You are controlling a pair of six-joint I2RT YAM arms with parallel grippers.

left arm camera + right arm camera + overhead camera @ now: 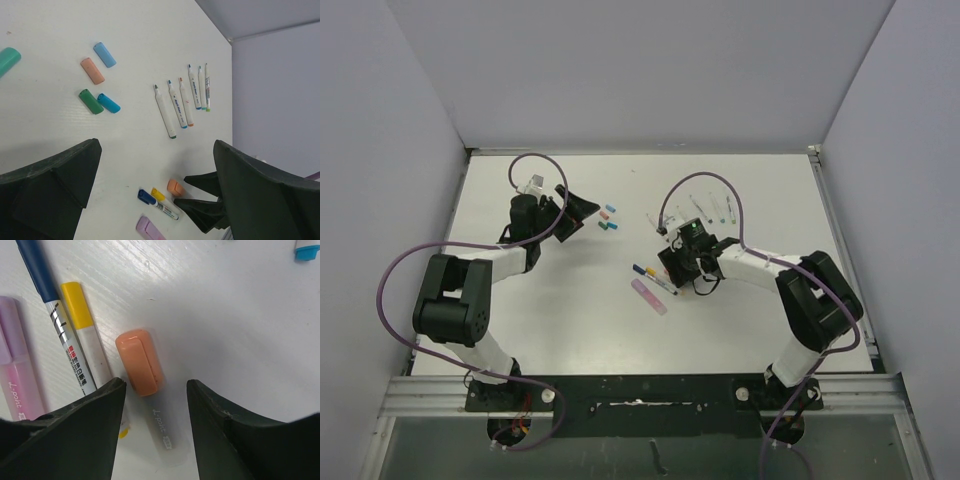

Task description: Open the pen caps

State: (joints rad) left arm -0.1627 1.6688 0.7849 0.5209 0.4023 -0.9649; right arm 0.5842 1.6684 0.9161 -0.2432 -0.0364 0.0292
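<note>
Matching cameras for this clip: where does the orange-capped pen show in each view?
Right wrist: the orange-capped pen lies at centre, between the open fingers of the right gripper, untouched.
Left wrist: bottom centre, beside that gripper's dark tips.
Top external: mid-picture at the right gripper's tips, too small to pick out.
Shared landmark: the yellow-capped pen lying next to it.

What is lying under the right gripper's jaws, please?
An orange-capped pen lies between the open jaws of the right gripper, untouched. One jaw covers the lower part of the yellow-capped pen beside it.
</note>
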